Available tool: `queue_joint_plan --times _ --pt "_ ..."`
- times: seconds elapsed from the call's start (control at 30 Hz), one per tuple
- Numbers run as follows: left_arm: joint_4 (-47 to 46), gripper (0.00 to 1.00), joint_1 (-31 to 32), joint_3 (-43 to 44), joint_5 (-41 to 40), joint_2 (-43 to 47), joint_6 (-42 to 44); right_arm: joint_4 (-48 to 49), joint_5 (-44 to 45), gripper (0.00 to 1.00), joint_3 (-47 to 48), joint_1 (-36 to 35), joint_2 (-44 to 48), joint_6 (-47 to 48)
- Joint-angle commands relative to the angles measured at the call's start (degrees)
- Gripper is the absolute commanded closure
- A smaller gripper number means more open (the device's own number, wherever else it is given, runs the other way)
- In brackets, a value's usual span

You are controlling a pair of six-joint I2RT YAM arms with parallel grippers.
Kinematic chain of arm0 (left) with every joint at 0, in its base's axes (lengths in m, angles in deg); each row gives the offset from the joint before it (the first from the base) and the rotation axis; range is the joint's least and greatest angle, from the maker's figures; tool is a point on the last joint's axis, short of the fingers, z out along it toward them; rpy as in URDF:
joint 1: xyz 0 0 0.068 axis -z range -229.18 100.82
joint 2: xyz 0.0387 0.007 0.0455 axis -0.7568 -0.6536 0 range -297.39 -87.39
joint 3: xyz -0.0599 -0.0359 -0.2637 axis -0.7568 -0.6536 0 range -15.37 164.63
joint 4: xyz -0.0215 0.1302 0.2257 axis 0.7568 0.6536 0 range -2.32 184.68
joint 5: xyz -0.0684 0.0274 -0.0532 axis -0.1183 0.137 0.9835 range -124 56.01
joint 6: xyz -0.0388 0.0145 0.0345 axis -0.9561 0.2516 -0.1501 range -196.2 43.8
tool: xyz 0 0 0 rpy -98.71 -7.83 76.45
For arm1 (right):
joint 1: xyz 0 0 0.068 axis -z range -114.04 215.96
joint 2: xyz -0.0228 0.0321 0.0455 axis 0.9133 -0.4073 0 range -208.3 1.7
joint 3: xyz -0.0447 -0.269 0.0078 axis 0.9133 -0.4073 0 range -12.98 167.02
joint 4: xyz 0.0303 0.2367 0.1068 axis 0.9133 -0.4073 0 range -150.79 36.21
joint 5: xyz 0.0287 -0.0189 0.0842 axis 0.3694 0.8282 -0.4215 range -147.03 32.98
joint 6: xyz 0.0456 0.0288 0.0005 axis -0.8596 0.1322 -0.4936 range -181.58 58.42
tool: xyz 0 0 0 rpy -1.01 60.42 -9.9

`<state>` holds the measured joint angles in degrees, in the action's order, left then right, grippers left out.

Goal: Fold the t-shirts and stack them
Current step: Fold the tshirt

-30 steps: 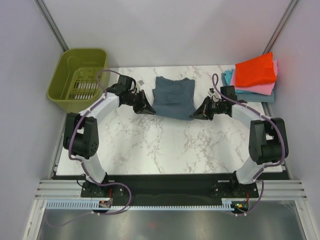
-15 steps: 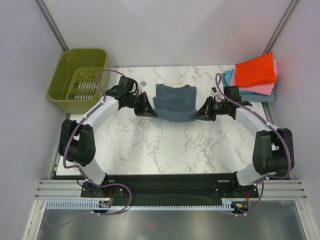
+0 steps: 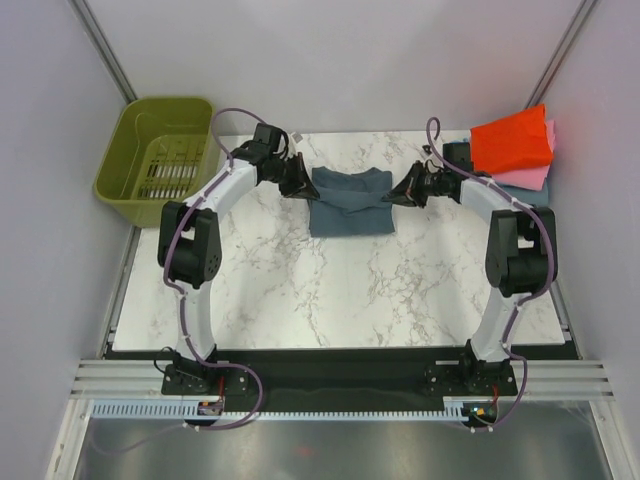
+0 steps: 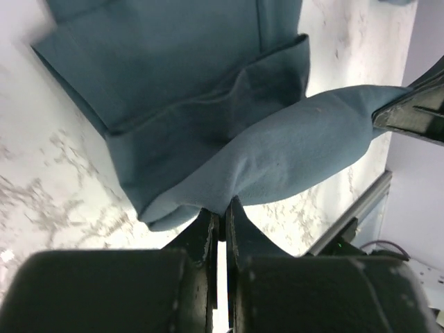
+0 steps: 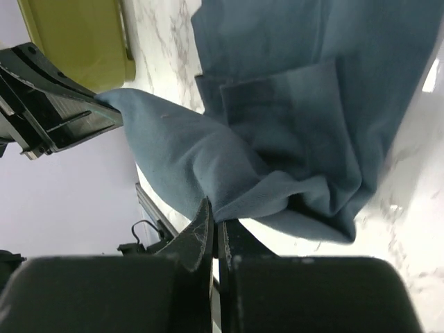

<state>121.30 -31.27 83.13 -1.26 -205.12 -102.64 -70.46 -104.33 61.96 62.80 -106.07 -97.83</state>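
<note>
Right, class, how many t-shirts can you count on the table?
3. A blue-grey shirt lies in the far middle; a red-orange one sits on top at the far right; a pink one lies beneath it. More may be hidden underneath.

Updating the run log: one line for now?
folding | left claw: shut on blue-grey t-shirt | right claw: shut on it | folded stack: far right
</note>
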Motion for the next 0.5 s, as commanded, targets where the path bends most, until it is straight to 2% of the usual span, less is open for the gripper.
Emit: queue_joint_plan --times 0.0,0.17,0.33,0.47 --pt "-1.89 0.98 -0.68 6.08 -3.45 -3.54 3.67 4.71 0.64 1.00 8.53 0.61 -6.11 -0.14" --pt "-4.45 0.98 -0.69 15.83 -5.48 -11.37 5.86 6.21 1.52 1.00 16.11 0.52 -13.07 -0.58" --pt "-6.72 0.98 -0.86 25.23 -14.17 -18.39 8.41 9.62 2.04 1.00 23.48 0.52 -20.37 -1.81" --pt "-8.40 0.98 -0.60 28.15 -16.56 -20.51 9.39 10.16 3.98 1.00 31.04 0.61 -25.29 -1.63"
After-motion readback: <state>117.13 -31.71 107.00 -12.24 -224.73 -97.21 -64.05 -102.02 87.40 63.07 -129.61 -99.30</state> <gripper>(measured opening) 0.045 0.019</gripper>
